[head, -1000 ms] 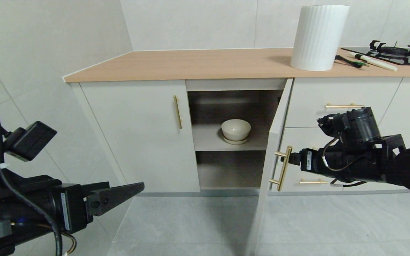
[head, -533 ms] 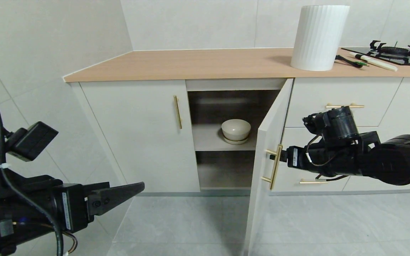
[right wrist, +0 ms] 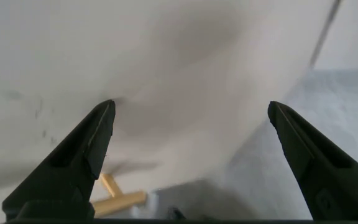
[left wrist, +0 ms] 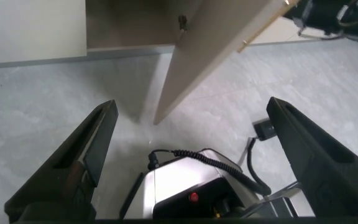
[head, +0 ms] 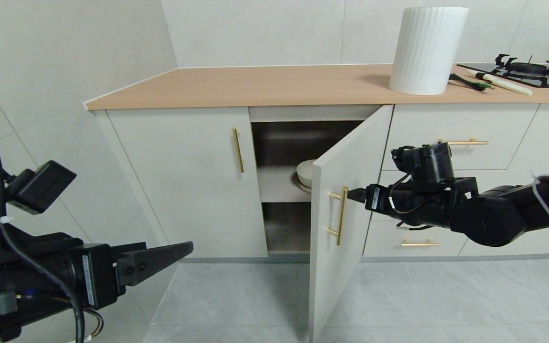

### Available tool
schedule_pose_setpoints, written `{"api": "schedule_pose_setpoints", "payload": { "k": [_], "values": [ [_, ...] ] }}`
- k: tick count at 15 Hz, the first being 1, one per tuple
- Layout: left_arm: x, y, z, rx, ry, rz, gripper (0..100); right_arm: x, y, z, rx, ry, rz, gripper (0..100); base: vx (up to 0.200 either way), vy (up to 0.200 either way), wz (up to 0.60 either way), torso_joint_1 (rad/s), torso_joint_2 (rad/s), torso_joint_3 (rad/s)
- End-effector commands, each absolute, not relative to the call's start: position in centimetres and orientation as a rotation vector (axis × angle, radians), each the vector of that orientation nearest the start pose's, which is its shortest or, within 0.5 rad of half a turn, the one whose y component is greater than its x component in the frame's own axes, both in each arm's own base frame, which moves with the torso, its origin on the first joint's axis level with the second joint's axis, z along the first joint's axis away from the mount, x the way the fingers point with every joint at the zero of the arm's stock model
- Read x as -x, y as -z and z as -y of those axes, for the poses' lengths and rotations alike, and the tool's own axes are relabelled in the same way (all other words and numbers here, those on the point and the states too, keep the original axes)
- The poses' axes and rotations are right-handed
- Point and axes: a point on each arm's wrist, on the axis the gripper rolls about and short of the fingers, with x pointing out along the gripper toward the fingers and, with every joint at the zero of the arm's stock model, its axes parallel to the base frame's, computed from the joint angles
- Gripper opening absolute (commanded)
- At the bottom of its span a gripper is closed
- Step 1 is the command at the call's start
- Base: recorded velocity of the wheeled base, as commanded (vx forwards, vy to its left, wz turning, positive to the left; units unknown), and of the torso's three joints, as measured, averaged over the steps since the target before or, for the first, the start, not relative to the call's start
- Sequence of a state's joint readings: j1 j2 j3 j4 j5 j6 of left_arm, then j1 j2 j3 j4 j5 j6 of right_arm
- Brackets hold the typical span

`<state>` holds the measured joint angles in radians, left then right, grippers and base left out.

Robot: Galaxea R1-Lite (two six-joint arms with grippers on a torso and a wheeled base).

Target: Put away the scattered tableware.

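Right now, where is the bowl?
In the head view, near the centre, the bowl sits on the upper shelf under the counter, half hidden by the edge of the partly open cabinet door.

No readable text, number or sign anywhere. Just a white sticker (head: 87, 281) on the body behind the left gripper (head: 186, 248) and a second sticker (head: 375, 198) behind the right gripper (head: 353, 194); print on both too small to make out.

Kitchen: wood countertop (head: 255, 85), cabinets (head: 184, 181), gas hob (head: 532, 69).
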<state>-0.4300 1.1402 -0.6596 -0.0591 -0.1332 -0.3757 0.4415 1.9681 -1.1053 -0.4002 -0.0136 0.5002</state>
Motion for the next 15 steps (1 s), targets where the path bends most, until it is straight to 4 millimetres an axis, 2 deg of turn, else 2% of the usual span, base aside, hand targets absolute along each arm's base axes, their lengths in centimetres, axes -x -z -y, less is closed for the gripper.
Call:
{"api": "schedule_pose_setpoints", "payload": {
  "k": [1,5,11,15],
  "values": [
    [-14.2,-21.7,6.8,0.297,0.468,-0.521,100,-34.9,-13.4,-16.5,-0.386,-0.284,-0.576,100,0.000,0.000,0.00,0.000,0.00,0.000],
    [-14.2,-21.6,6.9,0.295,0.468,-0.527,100,-36.0,-12.5,-17.0,-0.417,-0.264,-0.589,100,0.000,0.000,0.00,0.000,0.00,0.000],
    [-14.3,-21.5,6.9,0.295,0.469,-0.530,100,-36.9,-12.2,-17.5,-0.472,-0.249,-0.588,100,0.200,0.000,0.00,0.001,0.00,0.004],
    [-14.3,-21.6,6.9,0.297,0.469,-0.529,100,-37.3,-12.3,-18.3,-0.546,-0.266,-0.548,100,0.000,0.000,0.00,0.000,0.00,0.000]
  ]
}}
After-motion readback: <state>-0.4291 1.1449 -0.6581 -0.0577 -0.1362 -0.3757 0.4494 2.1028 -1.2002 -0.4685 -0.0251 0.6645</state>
